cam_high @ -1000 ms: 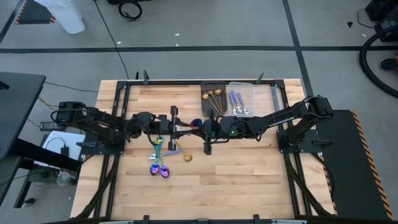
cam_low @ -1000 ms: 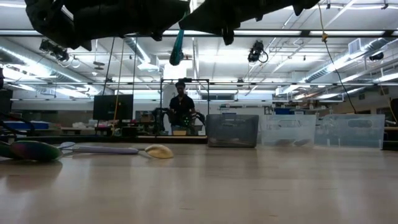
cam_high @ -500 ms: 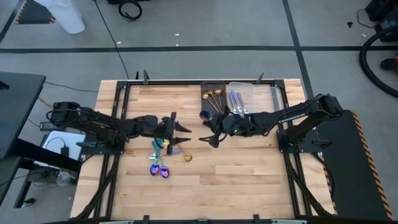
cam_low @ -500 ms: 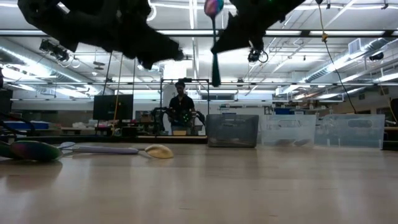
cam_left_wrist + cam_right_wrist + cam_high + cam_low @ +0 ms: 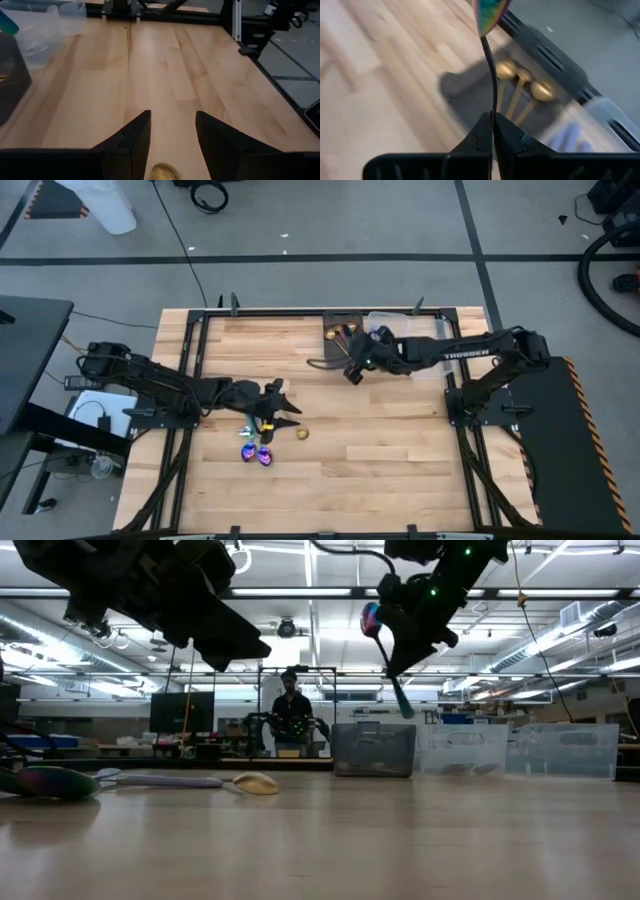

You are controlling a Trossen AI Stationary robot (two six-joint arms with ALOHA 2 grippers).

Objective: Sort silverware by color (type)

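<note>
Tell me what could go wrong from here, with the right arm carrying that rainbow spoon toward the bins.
1. The right gripper pinches the rainbow spoon only by its thin handle, so it could swing or slip out.
2. The dark bin below already holds gold spoons; a release here would mix colors.
3. The left gripper, open above a gold spoon, might nudge it.

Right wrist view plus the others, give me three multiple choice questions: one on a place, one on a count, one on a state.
1. Where is the right claw? A) by the dark tray B) over the table's near edge C) off the table.
2. How many gold spoons lie in that tray? A) one B) three C) six.
3. The left claw is: A) open, empty B) shut on a fork C) shut on a tray.
Answers: A, the tray lies just beyond its rainbow spoon; B, three gold bowls show; A, its fingers stand apart, gripping nothing.
</note>
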